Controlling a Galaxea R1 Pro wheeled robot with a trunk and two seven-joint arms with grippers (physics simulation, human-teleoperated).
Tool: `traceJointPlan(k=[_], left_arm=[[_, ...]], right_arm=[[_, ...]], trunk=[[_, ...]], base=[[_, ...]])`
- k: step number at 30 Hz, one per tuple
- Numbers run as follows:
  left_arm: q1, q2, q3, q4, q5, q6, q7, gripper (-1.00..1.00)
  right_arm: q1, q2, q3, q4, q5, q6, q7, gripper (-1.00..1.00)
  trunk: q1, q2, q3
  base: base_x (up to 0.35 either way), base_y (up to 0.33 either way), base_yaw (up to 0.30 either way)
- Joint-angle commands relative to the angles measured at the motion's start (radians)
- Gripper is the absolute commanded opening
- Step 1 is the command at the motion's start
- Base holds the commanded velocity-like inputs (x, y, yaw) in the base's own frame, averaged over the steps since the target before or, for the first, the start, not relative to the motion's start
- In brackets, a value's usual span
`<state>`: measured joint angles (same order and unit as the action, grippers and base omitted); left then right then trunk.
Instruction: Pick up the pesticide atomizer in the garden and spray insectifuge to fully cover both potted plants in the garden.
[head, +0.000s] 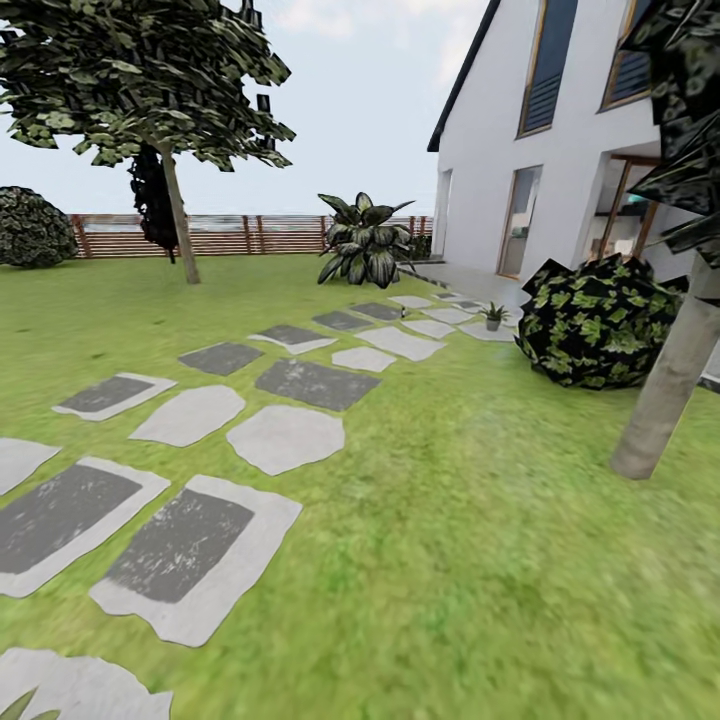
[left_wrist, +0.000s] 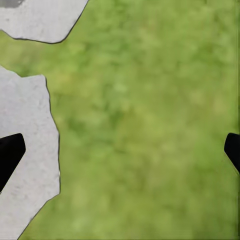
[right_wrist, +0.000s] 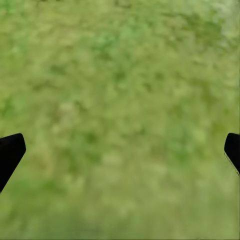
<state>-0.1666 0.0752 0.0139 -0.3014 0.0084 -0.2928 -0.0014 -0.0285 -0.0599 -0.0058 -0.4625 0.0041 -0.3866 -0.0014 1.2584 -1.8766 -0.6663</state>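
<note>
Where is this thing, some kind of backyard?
Yes, seemingly a house's garden: a green lawn crossed by grey stepping stones, a brown slatted fence at the back, and a white house alongside.

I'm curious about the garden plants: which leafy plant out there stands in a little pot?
The small spiky green potted plant on the pale stepping stones near the house. The big bush beside it and the broad-leaved plant by the fence grow straight from the ground.

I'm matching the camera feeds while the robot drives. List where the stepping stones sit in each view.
Head view: the stepping stones run from the lower left up toward the house.
Left wrist view: pale stepping stones lie along one edge and in one corner.
Right wrist view: green lawn lies below the camera.
Shared landmark: the lawn, in all three views.
</note>
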Motion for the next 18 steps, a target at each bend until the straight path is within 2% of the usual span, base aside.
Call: traceJointPlan(k=[1,18], left_arm=[[-0.001,0.000,0.001,0.001,0.001,-0.003,0.000,1.00],[-0.001,0.000,0.001,0.001,0.001,-0.003,0.000,1.00]], right_arm=[[-0.001,0.000,-0.001,0.001,0.000,-0.003,0.000,1.00],[-0.001,0.000,0.000,0.001,0.000,-0.003,0.000,1.00]], trunk=[[0.000,0.000,-0.001],[0.000,0.000,-0.001]], base=[[0.333,-0.106,0.000],[0.333,-0.106,0.000]])
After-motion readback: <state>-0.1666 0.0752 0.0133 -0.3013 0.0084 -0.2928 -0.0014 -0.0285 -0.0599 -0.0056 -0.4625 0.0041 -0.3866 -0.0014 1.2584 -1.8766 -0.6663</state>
